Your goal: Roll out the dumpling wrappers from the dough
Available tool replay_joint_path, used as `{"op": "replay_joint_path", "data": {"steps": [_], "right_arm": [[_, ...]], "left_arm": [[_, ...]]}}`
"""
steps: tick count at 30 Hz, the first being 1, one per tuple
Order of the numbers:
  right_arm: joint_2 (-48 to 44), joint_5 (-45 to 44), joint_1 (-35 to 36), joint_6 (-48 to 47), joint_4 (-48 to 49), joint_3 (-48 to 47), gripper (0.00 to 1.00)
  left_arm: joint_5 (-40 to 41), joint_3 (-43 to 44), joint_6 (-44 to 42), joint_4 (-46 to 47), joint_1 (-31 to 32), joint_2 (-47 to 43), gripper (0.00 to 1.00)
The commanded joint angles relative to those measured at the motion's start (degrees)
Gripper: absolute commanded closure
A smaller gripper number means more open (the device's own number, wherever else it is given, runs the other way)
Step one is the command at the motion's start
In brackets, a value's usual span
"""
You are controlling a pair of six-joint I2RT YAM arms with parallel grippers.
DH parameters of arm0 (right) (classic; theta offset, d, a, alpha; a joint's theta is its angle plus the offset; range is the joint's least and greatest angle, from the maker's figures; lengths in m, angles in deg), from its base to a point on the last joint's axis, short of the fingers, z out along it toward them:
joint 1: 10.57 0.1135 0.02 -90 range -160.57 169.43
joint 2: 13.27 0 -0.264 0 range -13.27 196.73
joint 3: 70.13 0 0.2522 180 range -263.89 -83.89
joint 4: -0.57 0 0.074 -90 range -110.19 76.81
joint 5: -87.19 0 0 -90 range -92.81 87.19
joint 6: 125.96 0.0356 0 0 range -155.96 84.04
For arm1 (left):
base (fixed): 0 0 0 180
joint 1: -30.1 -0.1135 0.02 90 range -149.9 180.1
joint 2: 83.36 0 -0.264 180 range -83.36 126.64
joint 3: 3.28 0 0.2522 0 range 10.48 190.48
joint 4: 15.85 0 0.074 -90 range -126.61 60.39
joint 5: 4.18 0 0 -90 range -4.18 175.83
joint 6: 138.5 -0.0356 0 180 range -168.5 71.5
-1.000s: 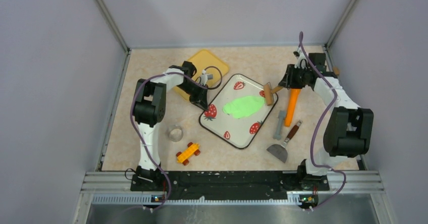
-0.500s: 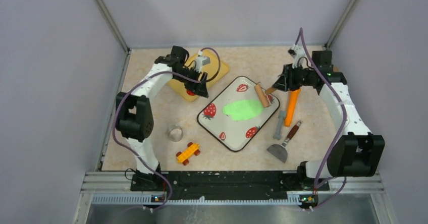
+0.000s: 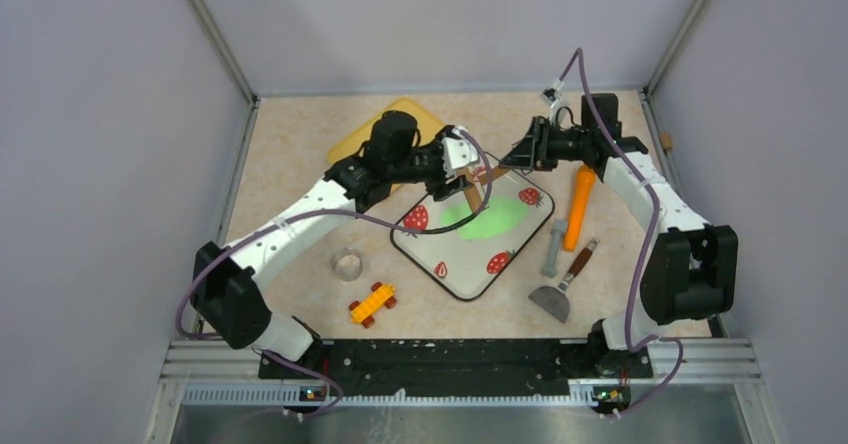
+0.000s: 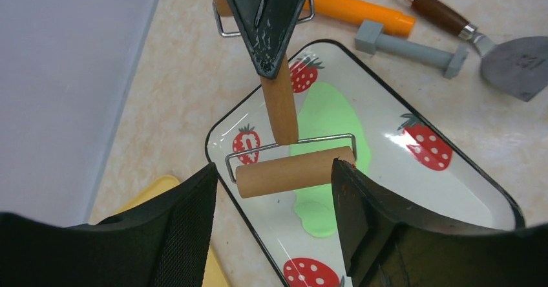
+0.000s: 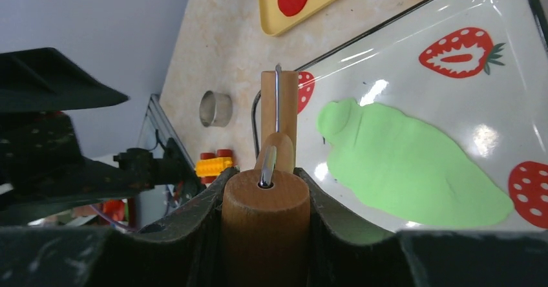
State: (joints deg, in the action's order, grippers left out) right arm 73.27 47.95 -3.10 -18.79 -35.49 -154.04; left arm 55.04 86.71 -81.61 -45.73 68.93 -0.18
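Flat, soft green dough (image 4: 326, 116) on glossy white strawberry-print tray (image 4: 400, 190). Right pincer (image 4: 271, 57) pinching wire-framed wooden roller (image 4: 294, 170) by round handle over tray; left pincer (image 4: 271, 187) spread beside it.

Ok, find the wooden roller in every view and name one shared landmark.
Top external: wooden roller at the strawberry tray's far end.
Left wrist: roller centre, across the green dough.
Right wrist: roller lower centre, left of the dough.
Shared landmark: the green dough.

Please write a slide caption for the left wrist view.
Right gripper holds the wooden roller by its handle at the green dough on the strawberry tray.
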Motion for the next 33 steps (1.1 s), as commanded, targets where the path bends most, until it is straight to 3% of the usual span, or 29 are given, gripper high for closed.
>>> {"op": "replay_joint_path", "data": {"steps": [1,10,15,21,25,27,30,33], "right_arm": [[0.14,5.31,0.48,8.64,6.94,-3.38,1.0],[-2.15,7.23,0.87,11.55,9.08,-0.37,1.0],[-3.41,7.3,0.9,12.5,9.9,0.8,1.0],[-3.6,6.49,0.93,13.48,10.21,1.45,1.0],[-3.27,6.28,0.8,12.87,10.0,2.24,1.0],[-2.98,6.47,0.58,11.25,8.85,2.56,0.79],[-3.09,7.06,-2.02,10.41,8.05,3.66,0.45],[-3.22,7.85,-6.9,8.87,5.61,4.06,0.36]], "left_arm": [[7.04,-3.52,0.05,11.99,0.96,3.62,0.33],[6.35,1.75,1.12,12.16,1.63,10.55,0.36],[3.53,3.89,0.29,8.88,1.86,13.06,0.44],[2.43,5.08,-1.19,6.02,2.07,14.89,0.65],[2.52,5.42,-1.64,4.44,2.07,15.1,0.91],[3.45,5.53,-1.11,3.17,2.03,15.02,0.99],[7.52,5.41,0.64,-0.73,1.5,14.05,1.0],[10.21,3.89,-0.17,-6.69,-0.81,11.91,1.0]]}}
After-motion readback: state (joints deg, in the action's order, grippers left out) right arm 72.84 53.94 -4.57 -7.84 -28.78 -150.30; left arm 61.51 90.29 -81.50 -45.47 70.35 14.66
